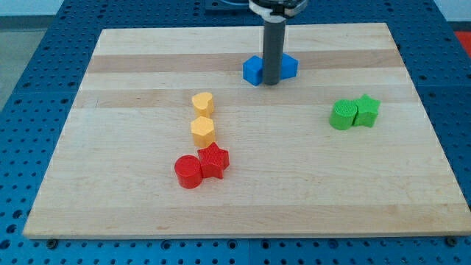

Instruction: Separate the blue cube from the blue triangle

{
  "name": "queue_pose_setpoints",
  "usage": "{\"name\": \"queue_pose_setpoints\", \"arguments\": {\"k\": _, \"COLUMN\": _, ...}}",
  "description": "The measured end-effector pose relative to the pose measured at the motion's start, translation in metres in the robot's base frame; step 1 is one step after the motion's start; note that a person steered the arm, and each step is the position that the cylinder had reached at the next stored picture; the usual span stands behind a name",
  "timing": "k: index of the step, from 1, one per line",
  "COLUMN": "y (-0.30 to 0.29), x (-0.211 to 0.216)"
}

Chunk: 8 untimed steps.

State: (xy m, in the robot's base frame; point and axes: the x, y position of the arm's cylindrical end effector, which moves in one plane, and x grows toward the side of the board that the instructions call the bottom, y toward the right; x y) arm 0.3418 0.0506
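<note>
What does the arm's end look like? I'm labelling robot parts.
A straight, dark grey cylindrical rod, plain and unmarked, ending at my tip. Its top fits into a wider black-and-white mount at the view's top edge, mostly cropped. No cables or sleeves show on the rod.

Yellow (203, 102), red (188, 171), green blocks (342, 115); wooden board (110, 184)

Straight dark grey rod here, round and smooth, under a white-and-black collar, down to my tip (271, 82).
</note>
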Motion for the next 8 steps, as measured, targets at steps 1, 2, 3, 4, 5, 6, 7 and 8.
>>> {"name": "queue_pose_setpoints", "arguments": {"k": 1, "y": 0.002, "x": -0.018}}
{"name": "queue_pose_setpoints", "arguments": {"k": 2, "y": -0.011, "x": -0.02}}
{"name": "queue_pose_setpoints", "arguments": {"k": 3, "y": -0.033, "x": -0.02}}
{"name": "queue_pose_setpoints", "arguments": {"k": 4, "y": -0.056, "x": -0.02}}
{"name": "queue_pose_setpoints", "arguments": {"k": 5, "y": -0.08, "x": -0.02}}
{"name": "queue_pose_setpoints", "arguments": {"k": 6, "y": -0.094, "x": -0.021}}
{"name": "queue_pose_setpoints", "arguments": {"k": 7, "y": -0.09, "x": -0.032}}
{"name": "queue_pose_setpoints", "arguments": {"k": 8, "y": -0.07, "x": -0.06}}
